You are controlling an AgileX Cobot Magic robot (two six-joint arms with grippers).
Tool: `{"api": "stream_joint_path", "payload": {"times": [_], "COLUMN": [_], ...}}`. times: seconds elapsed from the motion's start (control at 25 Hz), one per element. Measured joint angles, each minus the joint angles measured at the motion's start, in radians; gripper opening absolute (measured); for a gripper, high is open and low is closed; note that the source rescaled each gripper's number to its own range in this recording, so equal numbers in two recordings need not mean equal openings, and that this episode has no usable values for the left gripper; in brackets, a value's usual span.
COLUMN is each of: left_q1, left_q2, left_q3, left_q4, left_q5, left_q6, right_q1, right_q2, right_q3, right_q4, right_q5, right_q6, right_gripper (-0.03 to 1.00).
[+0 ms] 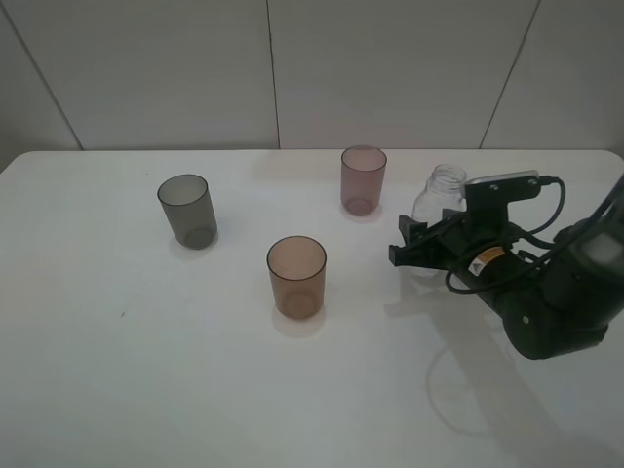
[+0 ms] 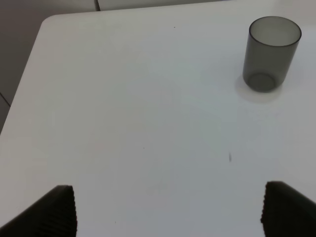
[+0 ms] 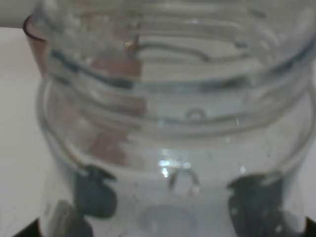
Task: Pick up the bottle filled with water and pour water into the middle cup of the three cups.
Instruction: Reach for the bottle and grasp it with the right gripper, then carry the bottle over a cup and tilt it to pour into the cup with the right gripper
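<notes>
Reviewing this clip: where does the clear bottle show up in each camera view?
Exterior high: the bottle stands right of centre, just right of the pink cup.
Left wrist: not in it; only the grey cup shows, on the table.
Right wrist: the bottle fills the picture, very close.
Shared landmark: the pink cup, seen just past the bottle's neck in the right wrist view; the grey cup links the left wrist view.

Black right arm, looping black cables, orange label, ribbed left gripper fingers
</notes>
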Motion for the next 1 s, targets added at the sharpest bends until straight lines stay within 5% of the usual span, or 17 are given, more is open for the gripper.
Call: {"api": "stream_joint_path", "payload": {"times": [0.6,0.76,1.0], "left_q1": [0.000,0.000,0.000], "left_q2": [0.000,0.000,0.000], "left_q3": [0.000,0.000,0.000], "left_q4": [0.000,0.000,0.000], "left_q5": [0.000,0.000,0.000], "left_q6": [0.000,0.000,0.000], "right_q1": [0.000,0.000,0.000], "right_q2": [-0.051,-0.174,-0.422], "right_q3": [0.000,0.001,0.004], "right_q4": [0.012,0.016,0.016], "right_q5": [0.030,0.147,0.457], "right_q6": [-0.013,-0.068,-0.127], "right_gripper": [0.03,0.03,0.03]}}
